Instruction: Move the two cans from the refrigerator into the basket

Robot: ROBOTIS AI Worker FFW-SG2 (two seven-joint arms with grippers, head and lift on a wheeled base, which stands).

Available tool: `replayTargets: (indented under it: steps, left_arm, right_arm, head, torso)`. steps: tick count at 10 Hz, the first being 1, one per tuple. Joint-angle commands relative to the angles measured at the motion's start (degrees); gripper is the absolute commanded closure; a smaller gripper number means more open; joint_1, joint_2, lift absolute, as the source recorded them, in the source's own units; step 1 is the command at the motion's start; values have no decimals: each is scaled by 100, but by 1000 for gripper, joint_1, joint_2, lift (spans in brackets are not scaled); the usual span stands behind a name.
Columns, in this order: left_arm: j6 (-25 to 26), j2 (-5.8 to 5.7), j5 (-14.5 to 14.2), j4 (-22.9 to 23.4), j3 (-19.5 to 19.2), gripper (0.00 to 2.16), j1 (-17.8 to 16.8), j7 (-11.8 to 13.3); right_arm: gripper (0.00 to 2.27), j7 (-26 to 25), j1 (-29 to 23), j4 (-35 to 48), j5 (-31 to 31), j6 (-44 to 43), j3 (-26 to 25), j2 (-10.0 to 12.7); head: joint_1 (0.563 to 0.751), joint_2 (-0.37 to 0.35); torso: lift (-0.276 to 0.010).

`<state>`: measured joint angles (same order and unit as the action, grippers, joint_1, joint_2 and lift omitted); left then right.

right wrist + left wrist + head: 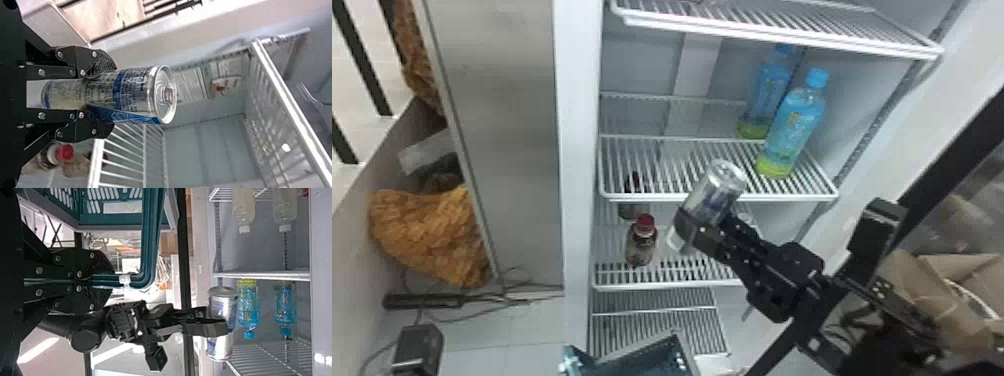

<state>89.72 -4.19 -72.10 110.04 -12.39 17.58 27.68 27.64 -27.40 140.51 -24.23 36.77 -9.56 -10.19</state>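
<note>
1 shiny metal can [716,192] fills the right pincer [699,225]

The count comes to one can [712,192] and one basket [150,223]. The one refrigerator [577,150] holds six bottles that can be made out: two blue-capped bottles [794,125], two red-capped bottles [641,245] and two white-capped bottles [243,207], making three pairs by cap colour, two bottles to each.

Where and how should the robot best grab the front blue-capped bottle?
Probably mid-body, from the open front, squeezing both sides: the bottle stands upright near its shelf's front edge, with a rounded body and the other bottle behind.
</note>
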Motion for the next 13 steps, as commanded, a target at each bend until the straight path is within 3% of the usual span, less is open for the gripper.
replayTargets:
  steps: [1, 9, 13]
  left_arm:
    - [31, 5, 0, 0, -7, 1197, 0, 0]
    - [31, -38, 23, 0, 28, 1197, -28, -8]
    - [31, -47, 34, 0, 51, 1197, -57, -8]
  right_arm:
    - [1208, 163, -212, 286, -11, 317, -96, 0]
    - [1208, 1297, -1028, 1031, 389, 2398, -621, -36]
    - [1208, 1701, -1028, 1270, 732, 3397, -747, -71]
  head:
    - [695, -235]
    - [695, -266]
    - [695, -294]
  torso:
    - [-35]
    - [-35]
    - [-35]
